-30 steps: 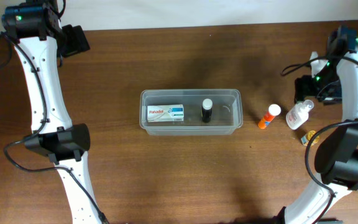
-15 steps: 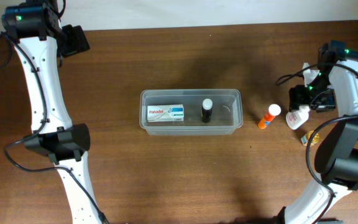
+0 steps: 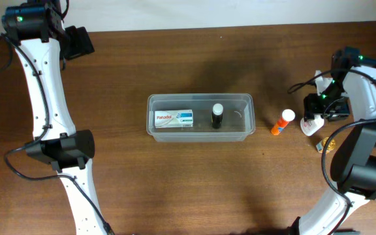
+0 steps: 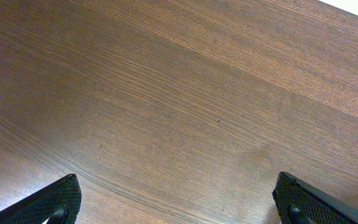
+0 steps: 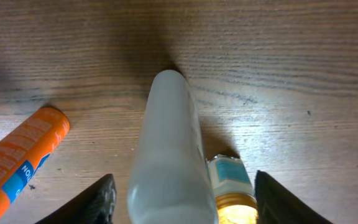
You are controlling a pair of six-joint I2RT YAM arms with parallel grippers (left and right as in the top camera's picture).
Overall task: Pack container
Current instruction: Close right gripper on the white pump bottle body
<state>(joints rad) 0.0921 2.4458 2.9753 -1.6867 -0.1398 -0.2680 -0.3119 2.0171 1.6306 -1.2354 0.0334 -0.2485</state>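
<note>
Sitting mid-table: container (image 3: 200, 96) | well apart from right pincer (image 5: 184, 182) | pincer straddles bottle (image 5: 166, 137)

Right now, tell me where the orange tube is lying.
In the overhead view the orange tube lies just right of the container, between it and the white bottle, touching neither.

brown woodgrain table (image 3: 175, 189), orange tube (image 3: 277, 128), clear container (image 3: 240, 125)

White bottle (image 5: 166, 155) cut off below, orange tube (image 5: 18, 155) cropped left, small jar (image 5: 230, 179) half hidden.
</note>
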